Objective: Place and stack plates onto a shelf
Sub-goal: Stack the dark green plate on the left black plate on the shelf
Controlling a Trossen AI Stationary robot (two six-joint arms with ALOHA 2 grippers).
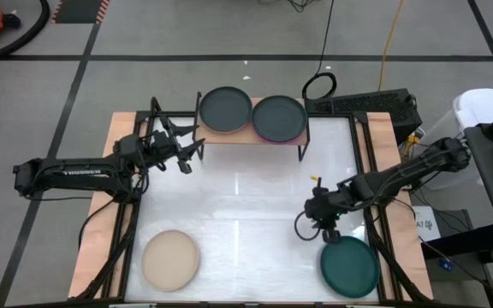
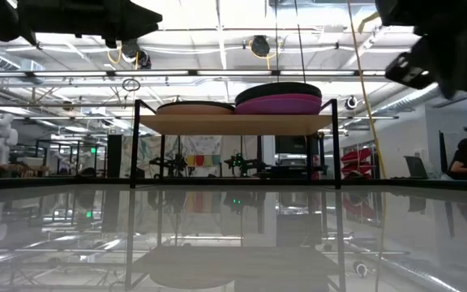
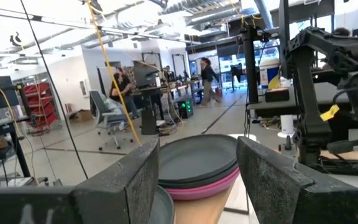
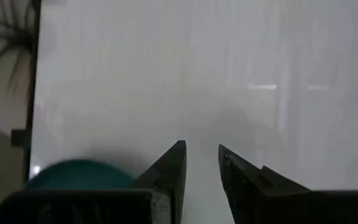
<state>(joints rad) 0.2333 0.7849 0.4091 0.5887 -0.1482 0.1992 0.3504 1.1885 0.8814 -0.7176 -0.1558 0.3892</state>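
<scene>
The shelf (image 1: pixel 251 137) stands at the table's far edge and carries two stacks of plates. The left stack has a dark plate (image 1: pixel 225 109) on top. The right stack has a dark plate (image 1: pixel 279 115) over a purple one (image 2: pixel 278 105). A beige plate (image 1: pixel 170 259) lies flat on the table at the near left, and a dark teal plate (image 1: pixel 349 266) at the near right. My left gripper (image 1: pixel 191 154) hovers open by the shelf's left end, facing the stacks (image 3: pixel 197 162). My right gripper (image 4: pixel 201 155) points down over bare table beside the teal plate (image 4: pixel 79 174), its fingers a narrow gap apart and holding nothing.
A black device (image 1: pixel 366 107) and a cable loop (image 1: pixel 319 85) lie behind the shelf's right end. The white tabletop (image 1: pixel 246 205) between the shelf and the two near plates is bare. People move in the room beyond the table (image 3: pixel 207 78).
</scene>
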